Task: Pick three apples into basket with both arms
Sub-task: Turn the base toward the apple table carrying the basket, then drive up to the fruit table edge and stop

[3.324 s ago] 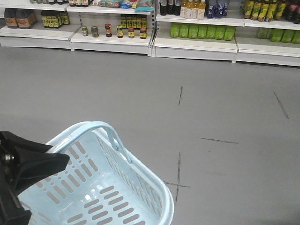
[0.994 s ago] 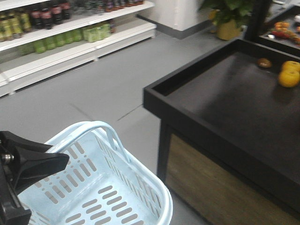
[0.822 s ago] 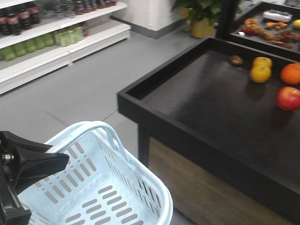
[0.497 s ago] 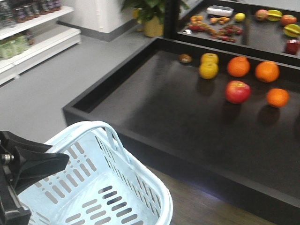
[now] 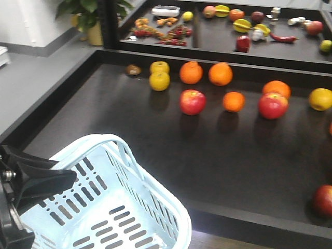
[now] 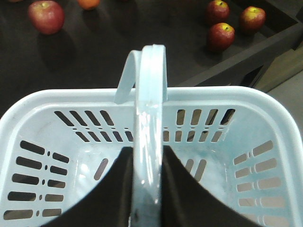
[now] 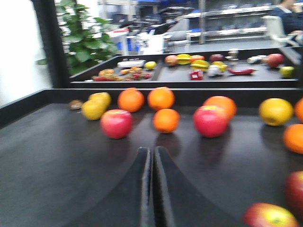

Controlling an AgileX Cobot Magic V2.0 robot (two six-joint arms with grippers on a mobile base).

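Left jaws are clenching the basket (image 6: 236,92) by its handle (image 6: 150,94), holding it upright for loading; right jaws are pressing together, empty (nothing picked yet). Apples (image 6: 221,35) are lying on the tabletop (image 6: 118,56) beyond the basket.

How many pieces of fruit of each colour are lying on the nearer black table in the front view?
Oranges: 4
Yellow fruits: 3
Bright red apples: 2
Dark red apple: 1
Brown fruit: 1
Total: 11. A sliver at the right edge is not counted.
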